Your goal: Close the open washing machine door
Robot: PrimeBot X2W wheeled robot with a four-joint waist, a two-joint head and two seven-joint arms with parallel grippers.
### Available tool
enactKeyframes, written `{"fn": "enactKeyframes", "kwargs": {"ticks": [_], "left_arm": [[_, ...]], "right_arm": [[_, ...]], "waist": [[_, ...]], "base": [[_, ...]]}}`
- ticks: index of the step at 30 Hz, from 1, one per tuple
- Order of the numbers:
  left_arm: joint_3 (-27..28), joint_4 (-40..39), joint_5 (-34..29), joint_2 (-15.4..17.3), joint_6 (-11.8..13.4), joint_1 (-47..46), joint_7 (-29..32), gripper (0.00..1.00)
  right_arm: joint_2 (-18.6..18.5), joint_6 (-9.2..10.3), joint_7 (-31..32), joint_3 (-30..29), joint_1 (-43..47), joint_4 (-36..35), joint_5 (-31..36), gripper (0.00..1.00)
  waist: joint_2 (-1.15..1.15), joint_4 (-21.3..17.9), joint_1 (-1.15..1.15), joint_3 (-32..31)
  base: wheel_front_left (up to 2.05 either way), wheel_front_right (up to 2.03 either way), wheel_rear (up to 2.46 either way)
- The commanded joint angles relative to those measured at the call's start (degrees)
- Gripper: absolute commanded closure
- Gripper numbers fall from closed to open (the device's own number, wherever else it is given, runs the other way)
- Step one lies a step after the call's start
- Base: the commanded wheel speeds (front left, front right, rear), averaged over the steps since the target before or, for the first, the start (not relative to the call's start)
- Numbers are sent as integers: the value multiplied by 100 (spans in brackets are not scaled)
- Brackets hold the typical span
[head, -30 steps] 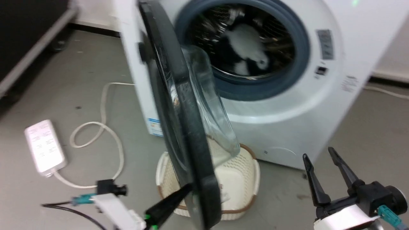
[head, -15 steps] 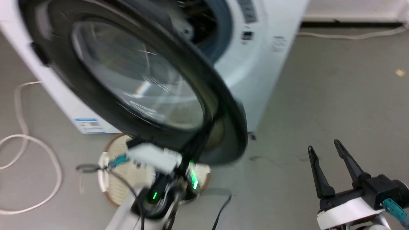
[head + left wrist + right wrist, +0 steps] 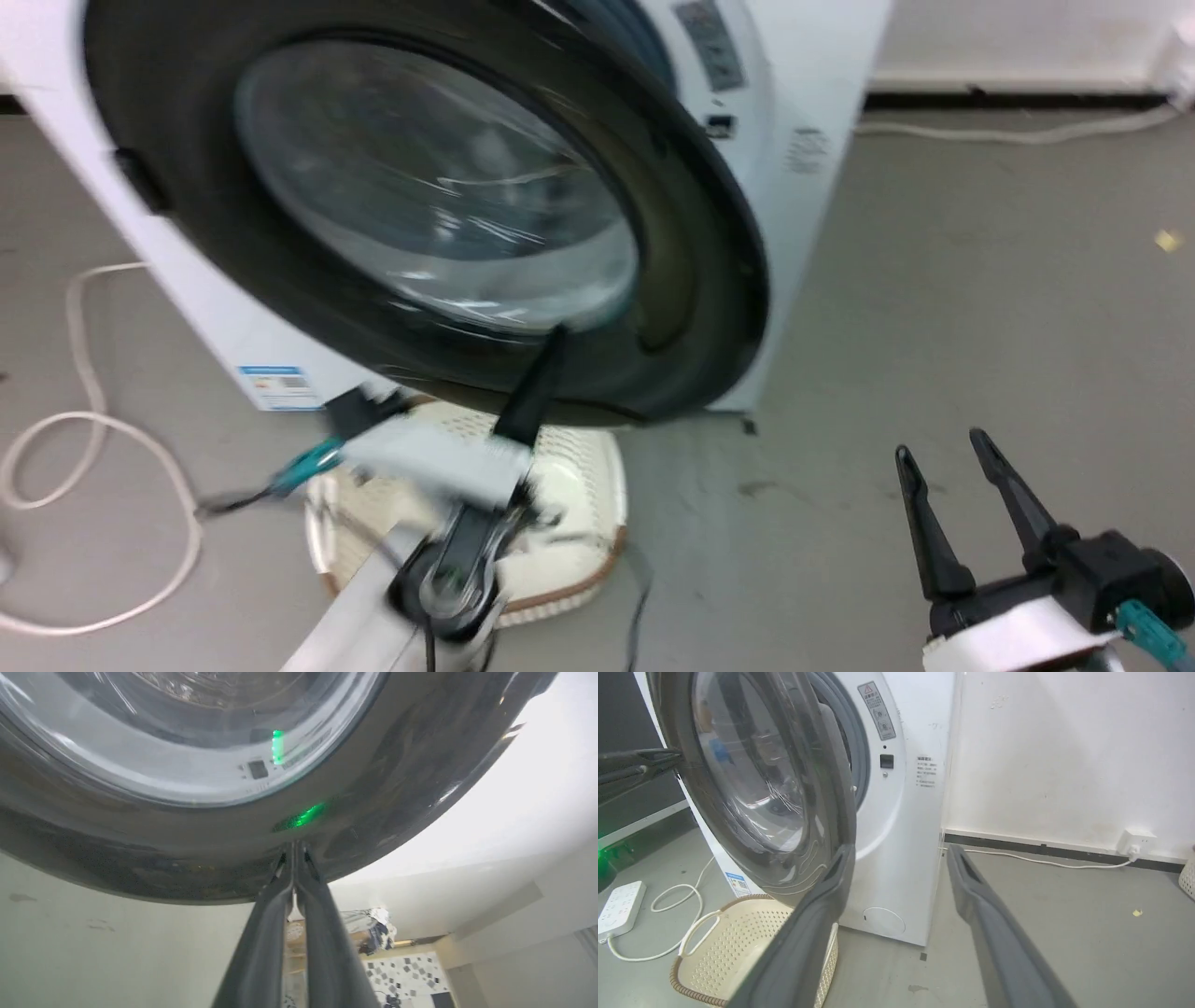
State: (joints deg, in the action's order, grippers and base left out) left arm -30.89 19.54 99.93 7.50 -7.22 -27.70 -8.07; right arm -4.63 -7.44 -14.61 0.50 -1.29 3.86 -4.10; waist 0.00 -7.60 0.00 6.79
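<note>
The washing machine door (image 3: 439,187), black-rimmed with a bulging glass centre, stands partly swung in toward the white washing machine (image 3: 812,84). In the right wrist view the door (image 3: 752,774) is ajar, with a gap showing the grey gasket (image 3: 861,760). My left gripper (image 3: 557,336) is shut with nothing in it. Its tips (image 3: 294,849) press on the door's lower black rim (image 3: 140,858). My right gripper (image 3: 948,453) hangs open over the floor to the right of the machine, apart from the door; its fingers (image 3: 822,905) frame the machine's lower front (image 3: 896,868).
A cream perforated basket (image 3: 579,485) sits on the floor under the door, right by my left wrist. A white cable (image 3: 93,420) loops at the left, with a power strip (image 3: 619,900). A wall socket (image 3: 1136,842) and its cord lie along the right wall.
The head camera has shifted. The door has swung from wide open to partly closed, and my left gripper has followed on its outer face. The right gripper has stayed open.
</note>
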Motion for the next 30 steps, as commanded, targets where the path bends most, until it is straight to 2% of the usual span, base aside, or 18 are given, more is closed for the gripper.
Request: {"fn": "enactKeyframes", "kwargs": {"ticks": [1,3,6,9,10,11,16,17,18,19,24,30], "left_arm": [[-60,-236,-491,302,-24,318,-265,0],[-139,-467,-1262,700,-24,597,-529,0],[49,-572,-2873,1231,51,975,-682,0],[822,-998,-4497,1222,400,1482,-689,0],[1199,-1522,-6145,1193,676,1991,-691,0],[1305,-1842,-7347,1101,1018,2430,-691,0],[1304,-2041,-8344,956,1207,2871,-692,0],[1295,-2056,-8505,957,1223,2911,-692,0],[1269,-2057,-8662,969,1229,2937,-692,0],[1254,-2053,-8786,968,1240,2949,-692,0],[1308,-2041,-9093,842,1319,2865,-692,0],[1379,-1990,-9242,599,1343,2620,-692,0]], "right_arm": [[-44,-5,-34,20,126,-59,-33,0],[-85,-5,-35,34,217,-111,-41,0],[-140,-5,-36,50,359,-170,-58,0],[-147,-5,-37,76,486,-244,-73,0],[-140,-5,-37,146,557,-283,-78,0],[-108,-5,-37,193,610,-286,-98,0],[-72,-5,-37,281,672,-256,-117,0],[-67,-5,-26,307,685,-235,-125,19],[-69,-5,-17,330,685,-224,-120,75],[-76,-5,-15,352,667,-223,-110,100],[-283,-5,45,632,332,-284,-119,100],[-958,-5,414,1261,-682,-323,-390,100]], "waist": [[0,372,0,-299],[0,556,0,-423],[0,826,0,-614],[0,1033,0,-704],[0,1164,0,-749],[0,1257,0,-772],[0,1335,0,-744],[0,1347,0,-723],[0,1355,0,-681],[0,1358,0,-625],[0,1423,0,-219],[0,1594,0,360]], "base": [[0,0,0],[0,0,0],[0,0,0],[0,0,0],[0,0,0],[0,0,0],[0,0,0],[0,0,0],[0,0,0],[0,0,0],[0,0,0],[0,0,0]]}}
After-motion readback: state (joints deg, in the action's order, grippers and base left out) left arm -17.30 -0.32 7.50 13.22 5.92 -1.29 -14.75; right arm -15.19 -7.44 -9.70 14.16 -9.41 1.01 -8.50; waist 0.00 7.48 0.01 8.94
